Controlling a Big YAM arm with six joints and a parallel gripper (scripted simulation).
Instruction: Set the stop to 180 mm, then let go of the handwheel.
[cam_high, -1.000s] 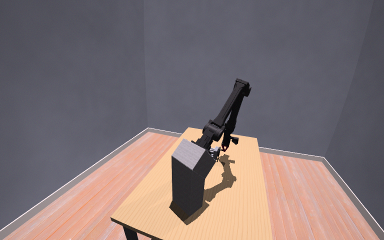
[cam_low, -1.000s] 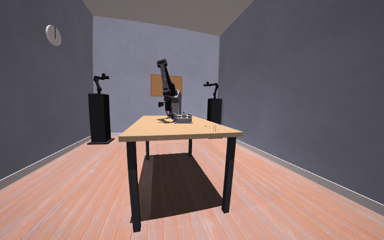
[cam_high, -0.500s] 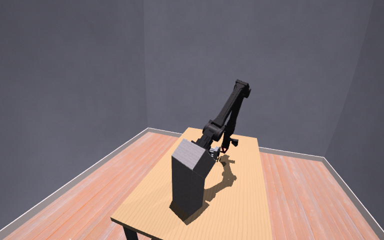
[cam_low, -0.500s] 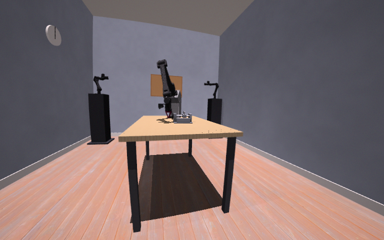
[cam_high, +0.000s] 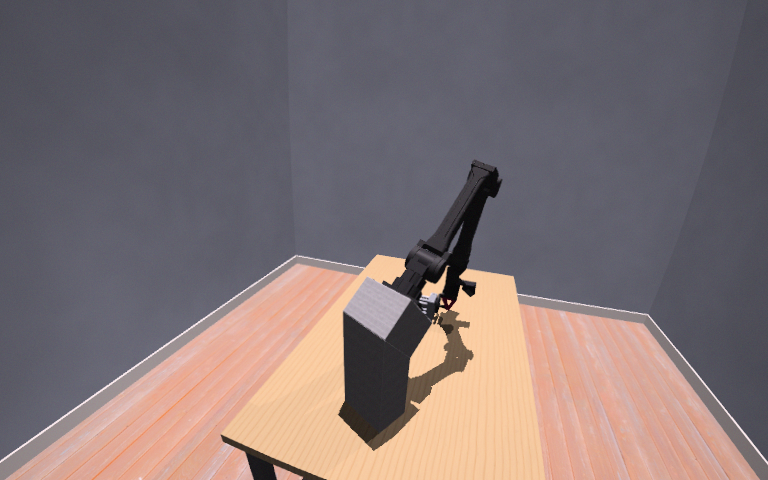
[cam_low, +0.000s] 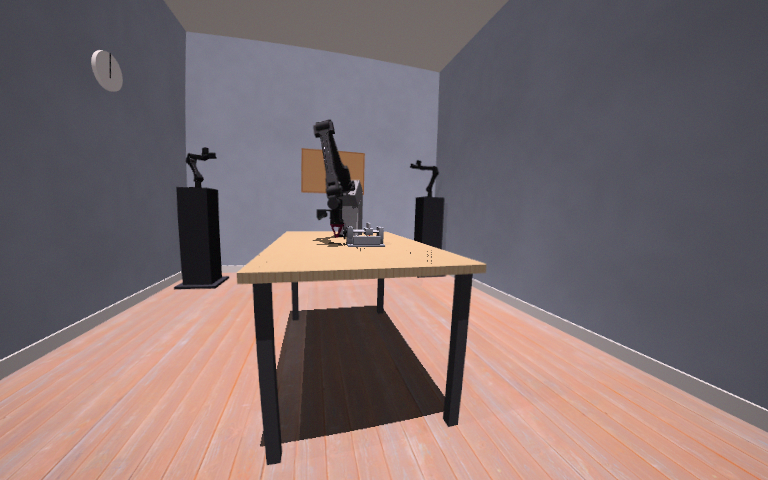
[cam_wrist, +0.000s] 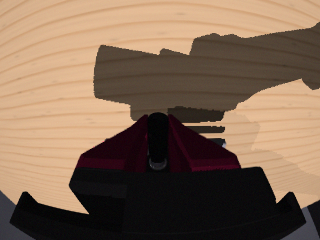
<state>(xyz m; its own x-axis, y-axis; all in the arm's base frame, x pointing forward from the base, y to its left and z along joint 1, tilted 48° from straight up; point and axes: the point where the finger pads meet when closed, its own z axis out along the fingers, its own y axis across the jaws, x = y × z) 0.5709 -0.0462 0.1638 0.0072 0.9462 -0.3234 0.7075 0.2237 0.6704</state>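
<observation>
The grey stop fixture (cam_low: 365, 236) lies on the wooden table, and in the top view only its end (cam_high: 430, 305) shows behind a grey block. My gripper (cam_low: 337, 229) points down at the fixture's left end, where the handwheel sits. In the wrist view the red fingers are shut on a short black handwheel handle (cam_wrist: 158, 135) just above the table top. The wheel itself and the stop's scale are too small or hidden to read. In the top view the gripper (cam_high: 447, 303) is just right of the fixture.
A tall grey block (cam_high: 379, 356) stands on the table next to the fixture and hides most of it in the top view. Two black pedestals with small arms (cam_low: 197, 232) (cam_low: 428, 217) stand on the floor behind the table.
</observation>
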